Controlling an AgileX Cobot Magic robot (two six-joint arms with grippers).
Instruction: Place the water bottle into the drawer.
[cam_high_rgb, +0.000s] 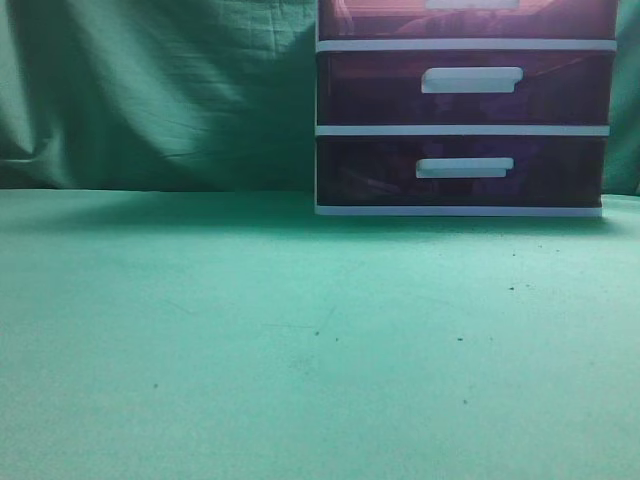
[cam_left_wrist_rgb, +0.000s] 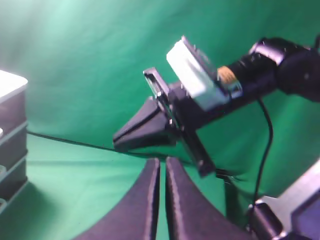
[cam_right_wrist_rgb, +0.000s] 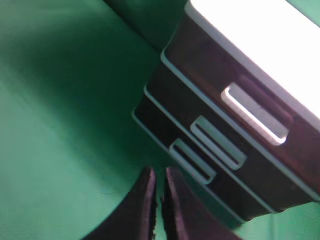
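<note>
Your left gripper (cam_left_wrist_rgb: 161, 167): fingers pressed together, nothing between them, hanging in the air. Beyond it, your right arm (cam_left_wrist_rgb: 240, 80), its gripper likewise closed to a point. Your right gripper (cam_right_wrist_rgb: 157, 187): fingers nearly touching, empty, just in front of the white-framed drawer unit (cam_right_wrist_rgb: 235, 115). The drawer (cam_right_wrist_rgb: 240, 95), top tier: long axis horizontal, white bar handle (cam_right_wrist_rgb: 255, 114) facing you, shut; contents cannot be made out. Beneath it, two darker drawers (cam_high_rgb: 462, 130), both shut. The unit stands on the green cloth (cam_high_rgb: 250, 340).

Closed reddish-brown drawer (cam_high_rgb: 380, 18), white handle, top tier.
</note>
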